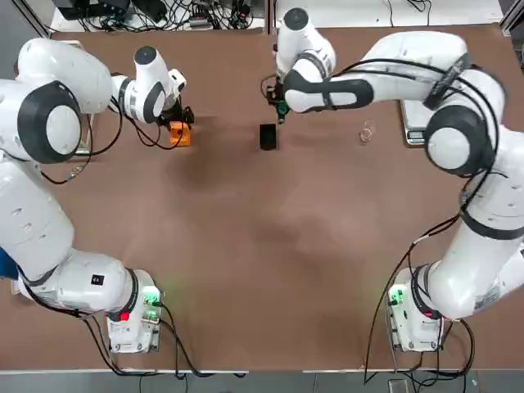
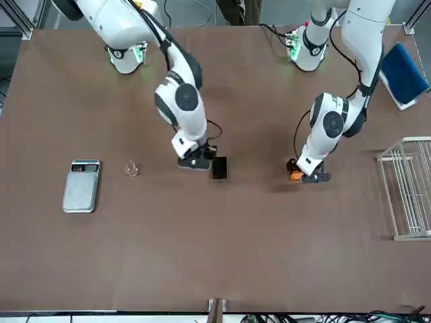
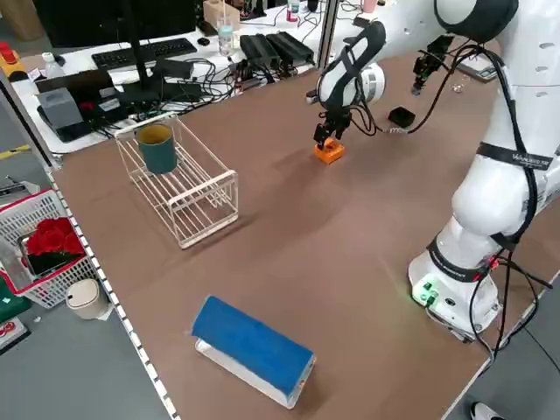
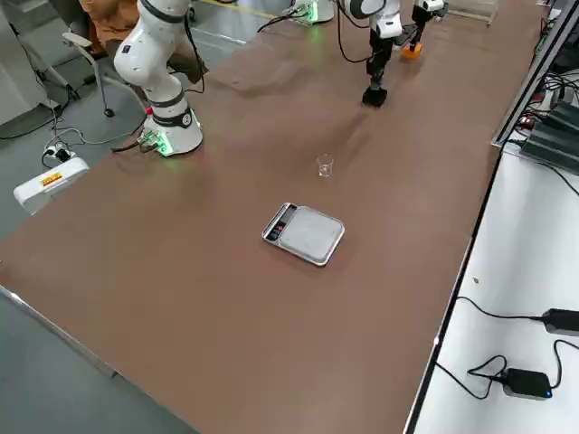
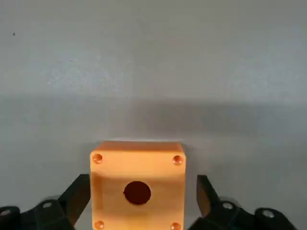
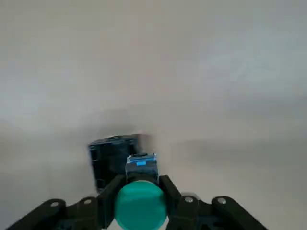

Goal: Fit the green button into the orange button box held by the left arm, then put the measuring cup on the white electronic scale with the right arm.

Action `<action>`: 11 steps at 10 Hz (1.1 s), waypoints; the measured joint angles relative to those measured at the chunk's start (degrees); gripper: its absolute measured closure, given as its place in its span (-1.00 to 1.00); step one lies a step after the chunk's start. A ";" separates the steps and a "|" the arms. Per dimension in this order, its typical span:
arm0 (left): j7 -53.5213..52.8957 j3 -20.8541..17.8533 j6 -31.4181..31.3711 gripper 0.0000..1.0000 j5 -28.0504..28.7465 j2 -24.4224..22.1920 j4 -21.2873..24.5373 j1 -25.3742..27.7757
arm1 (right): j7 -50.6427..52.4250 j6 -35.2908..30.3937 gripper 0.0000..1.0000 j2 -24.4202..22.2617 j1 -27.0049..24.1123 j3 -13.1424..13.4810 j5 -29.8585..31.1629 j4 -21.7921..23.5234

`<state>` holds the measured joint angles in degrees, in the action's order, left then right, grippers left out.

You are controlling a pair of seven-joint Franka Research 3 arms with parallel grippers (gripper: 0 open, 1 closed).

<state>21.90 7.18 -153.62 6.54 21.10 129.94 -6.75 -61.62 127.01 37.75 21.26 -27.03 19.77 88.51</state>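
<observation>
Gripping the round green-capped button (image 6: pixel 140 206), our right gripper (image 6: pixel 140 191) hangs beside the square black block (image 6: pixel 112 160). Our left gripper's (image 5: pixel 144 196) fingers stand apart around the orange plastic cube (image 5: pixel 137 184), seemingly without touching it.

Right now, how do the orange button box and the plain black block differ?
The orange button box is bright orange, while the black block is black. The orange button box sits between the left end effector's open fingers; the black block sits near the right end effector, outside its grip. Both are small and blocky.
</observation>
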 joint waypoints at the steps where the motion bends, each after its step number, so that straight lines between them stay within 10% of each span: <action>1: 0.00 0.01 0.05 -0.96 0.00 0.00 0.06 0.00 | -0.88 0.11 0.25 2.40 0.88 0.04 0.60 -1.94; 11: -0.02 0.02 1.25 -0.96 0.64 1.06 0.25 -0.01 | -5.78 -0.96 0.25 9.94 5.38 1.19 4.87 -9.89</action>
<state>21.88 7.21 -152.37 7.18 22.16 130.19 -6.76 -67.41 126.05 47.69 26.63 -25.85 24.65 78.63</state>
